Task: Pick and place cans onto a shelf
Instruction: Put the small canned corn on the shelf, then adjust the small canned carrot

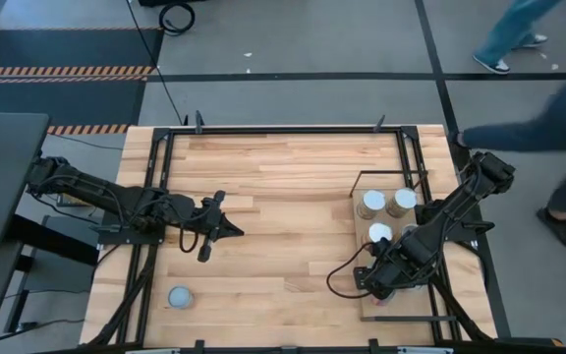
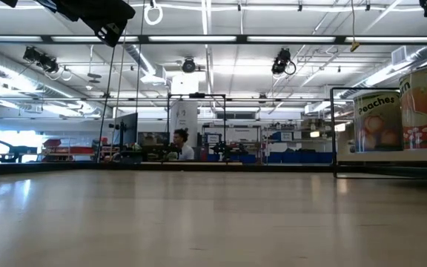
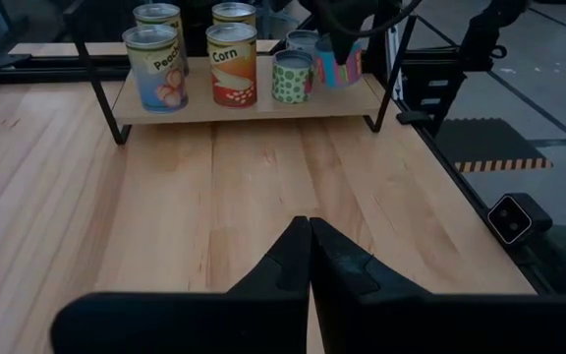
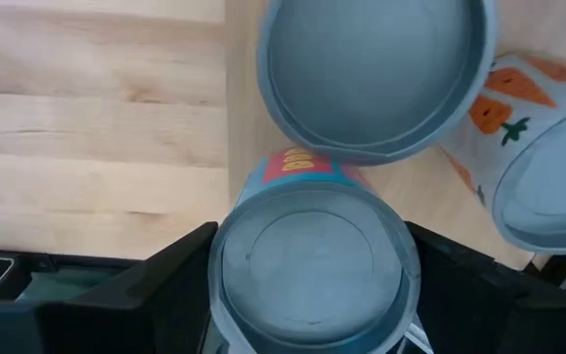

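Blue-grey metal can with a silvery round top [image 1: 179,296] alone at the near left of the plank-striped wooden tabletop [image 1: 283,177], not yet picked. Just beyond, left gripper [image 1: 209,231] hanging above bare planks, fingers [image 3: 283,261] pressed together, holding nothing. Over to the right, right gripper [image 4: 308,275] clamped around a pink-and-blue labelled can [image 4: 308,261], poised over the near half of the pale wooden shelf with a thin black wire frame [image 3: 244,110]. Looks like the placing step: lower straight, release, lift clear without nudging neighbours. Farther along, other silver-topped cans [image 1: 371,204] standing on the shelf. Right arm reaching in from the far right corner, bent down over the board.
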`<state>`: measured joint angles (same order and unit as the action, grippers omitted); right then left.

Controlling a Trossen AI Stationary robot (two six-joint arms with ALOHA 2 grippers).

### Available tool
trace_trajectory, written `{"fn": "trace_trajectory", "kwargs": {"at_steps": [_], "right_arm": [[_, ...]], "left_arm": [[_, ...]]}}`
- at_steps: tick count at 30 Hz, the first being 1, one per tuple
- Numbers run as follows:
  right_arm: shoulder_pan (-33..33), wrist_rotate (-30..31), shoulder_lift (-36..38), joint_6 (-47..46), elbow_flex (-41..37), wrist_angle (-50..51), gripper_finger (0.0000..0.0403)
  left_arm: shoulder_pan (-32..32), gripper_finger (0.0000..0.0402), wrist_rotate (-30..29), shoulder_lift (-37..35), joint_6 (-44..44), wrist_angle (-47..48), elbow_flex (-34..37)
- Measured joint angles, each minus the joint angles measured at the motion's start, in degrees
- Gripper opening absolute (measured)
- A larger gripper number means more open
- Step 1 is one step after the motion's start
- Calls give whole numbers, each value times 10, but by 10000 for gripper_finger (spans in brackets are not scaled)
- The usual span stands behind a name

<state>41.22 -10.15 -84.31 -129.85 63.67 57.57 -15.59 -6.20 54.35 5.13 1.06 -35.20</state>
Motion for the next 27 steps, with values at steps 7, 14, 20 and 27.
{"fn": "trace_trajectory", "kwargs": {"at_steps": [7,14,20,27], "right_arm": [[3,-2,0,-5,-16,-30,299],[9,5,0,10,-17,-41,326],[25,13,0,-1,-17,-41,340],[29,15,0,-8,-17,-41,340]], "left_arm": [[0,11,0,0,-15,0,0],[0,11,0,0,-19,0,0],[0,11,0,0,-19,0,0],[0,11,0,0,-19,0,0]]}}
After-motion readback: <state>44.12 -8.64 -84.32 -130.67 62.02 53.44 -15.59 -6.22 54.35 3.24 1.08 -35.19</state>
